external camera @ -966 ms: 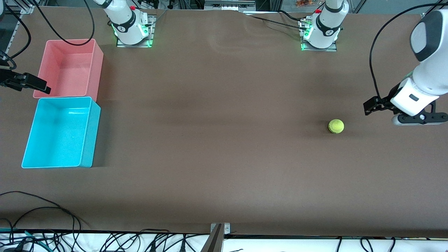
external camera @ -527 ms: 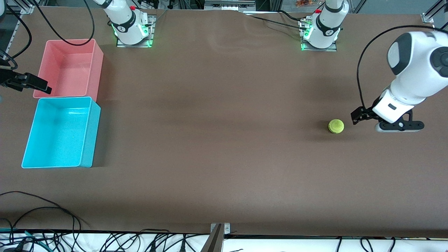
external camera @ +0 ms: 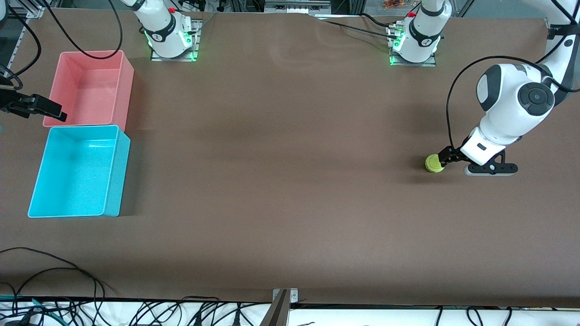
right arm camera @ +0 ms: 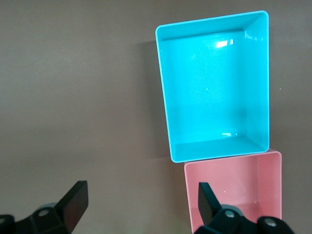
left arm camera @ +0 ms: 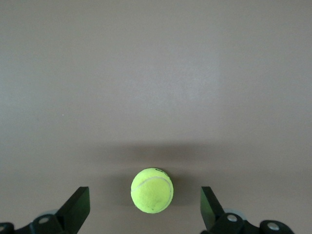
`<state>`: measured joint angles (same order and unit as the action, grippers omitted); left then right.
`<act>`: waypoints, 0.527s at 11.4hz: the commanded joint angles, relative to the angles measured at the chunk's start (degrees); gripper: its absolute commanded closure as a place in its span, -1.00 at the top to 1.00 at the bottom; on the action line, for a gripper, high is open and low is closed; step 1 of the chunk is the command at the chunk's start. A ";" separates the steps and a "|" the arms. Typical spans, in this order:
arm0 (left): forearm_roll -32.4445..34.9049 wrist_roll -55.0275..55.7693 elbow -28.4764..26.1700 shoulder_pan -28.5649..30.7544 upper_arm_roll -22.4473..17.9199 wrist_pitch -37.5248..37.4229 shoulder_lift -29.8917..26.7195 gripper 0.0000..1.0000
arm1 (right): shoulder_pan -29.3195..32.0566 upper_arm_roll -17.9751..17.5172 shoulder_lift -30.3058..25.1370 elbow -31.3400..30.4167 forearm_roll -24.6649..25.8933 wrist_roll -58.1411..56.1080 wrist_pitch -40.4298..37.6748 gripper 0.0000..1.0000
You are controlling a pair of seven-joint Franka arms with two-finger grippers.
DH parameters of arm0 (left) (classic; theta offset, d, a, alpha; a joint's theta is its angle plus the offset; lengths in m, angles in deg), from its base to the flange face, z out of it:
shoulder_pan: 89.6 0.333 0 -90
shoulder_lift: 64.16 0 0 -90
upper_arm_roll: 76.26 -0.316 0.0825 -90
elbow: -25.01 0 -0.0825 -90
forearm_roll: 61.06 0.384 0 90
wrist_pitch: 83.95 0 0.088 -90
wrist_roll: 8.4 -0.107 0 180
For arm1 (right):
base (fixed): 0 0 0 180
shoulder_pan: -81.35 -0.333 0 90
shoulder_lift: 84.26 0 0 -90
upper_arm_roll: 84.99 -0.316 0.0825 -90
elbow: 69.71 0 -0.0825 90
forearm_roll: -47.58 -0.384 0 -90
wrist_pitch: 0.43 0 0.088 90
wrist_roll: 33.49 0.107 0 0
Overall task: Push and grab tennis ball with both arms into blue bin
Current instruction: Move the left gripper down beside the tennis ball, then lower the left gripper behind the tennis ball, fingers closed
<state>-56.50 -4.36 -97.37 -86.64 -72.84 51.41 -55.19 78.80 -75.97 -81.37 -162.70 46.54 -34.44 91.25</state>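
At the left arm's end of the table, the left gripper [left arm camera: 145, 210] hovers spread wide above the tennis ball [left arm camera: 152, 190], not touching. Right gripper [right arm camera: 139, 204] hangs open near the blue bin [right arm camera: 214, 85].

you have one tennis ball [external camera: 434, 163] on the table [external camera: 290, 181], at about 3 o'clock in the front view; you have two bins, one blue bin [external camera: 79, 171] at 9 o'clock and one pink bin [external camera: 90, 87] at 10 o'clock, touching each other; you have two arms, so two grippers: one left gripper [external camera: 445, 157] at 3 o'clock with two fingers spread, one right gripper [external camera: 34, 107] at 9 o'clock with two fingers spread; two green-lit arm bases [external camera: 171, 45] sit at 11 and 1 o'clock.
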 commanded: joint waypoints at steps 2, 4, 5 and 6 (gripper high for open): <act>1.16 -0.70 0.13 2.05 0.09 2.28 3.50 0.75 | 0.08 -0.05 -0.16 0.70 -0.46 -0.54 -0.88 1.00; 1.16 -0.70 0.13 2.05 0.09 3.41 4.56 0.66 | 0.08 -0.05 -0.16 0.70 -0.46 -0.54 -0.88 1.00; 1.16 -0.70 0.13 2.05 0.09 3.51 5.35 0.58 | 0.08 0.03 -0.16 0.70 -0.46 -0.54 -0.80 1.00; 1.16 -0.70 0.04 2.05 0.09 3.51 5.71 0.07 | 0.08 0.03 -0.16 0.70 -0.46 -0.54 -0.88 1.00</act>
<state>-56.50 -4.54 -97.47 -85.02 -73.07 53.97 -50.74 78.80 -75.97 -81.37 -162.70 46.54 -34.44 91.25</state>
